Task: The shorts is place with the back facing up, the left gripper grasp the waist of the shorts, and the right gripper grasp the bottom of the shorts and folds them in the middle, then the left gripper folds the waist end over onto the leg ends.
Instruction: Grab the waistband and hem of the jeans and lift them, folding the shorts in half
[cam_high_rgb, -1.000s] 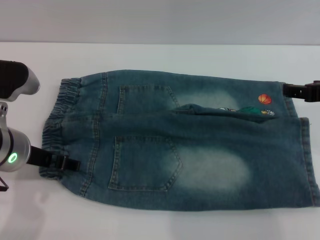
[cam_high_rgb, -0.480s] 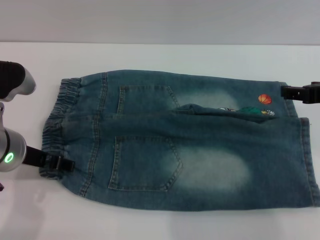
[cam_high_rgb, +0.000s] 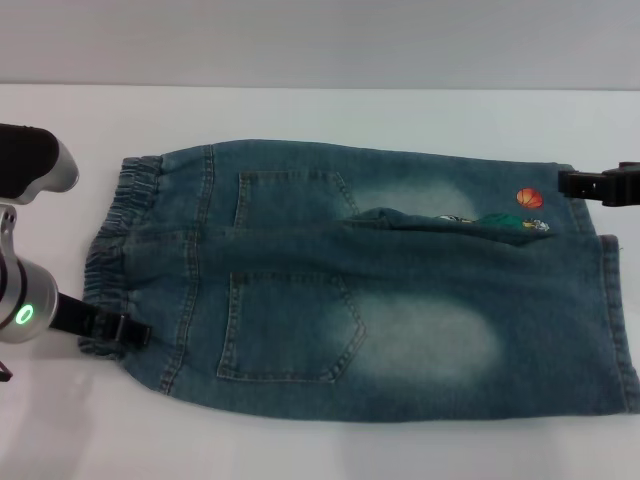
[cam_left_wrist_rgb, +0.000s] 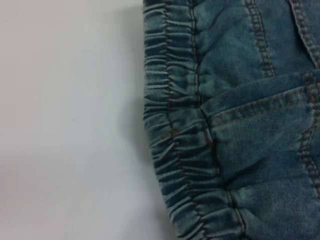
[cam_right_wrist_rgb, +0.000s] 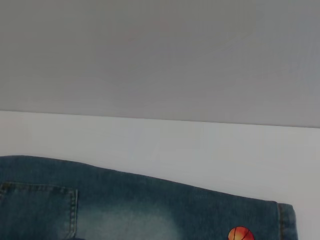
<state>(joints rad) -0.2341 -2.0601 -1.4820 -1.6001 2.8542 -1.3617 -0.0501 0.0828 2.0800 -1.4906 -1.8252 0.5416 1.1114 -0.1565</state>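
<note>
1. We saw a plain white table (cam_high_rgb: 330, 110) carrying everything in the head view.
2. The shorts (cam_high_rgb: 400, 290) lay flat on it, back pockets up.
3. The ruffled waist of the shorts (cam_high_rgb: 112, 250) lay at our left, the leg ends (cam_high_rgb: 618, 320) at our right.

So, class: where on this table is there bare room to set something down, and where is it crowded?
Bare table runs along the far side of the shorts, and a narrower strip along the near edge. The shorts fill the middle. The ends are tight: the left gripper sits at the waist, the right gripper at the far leg hem.
</note>
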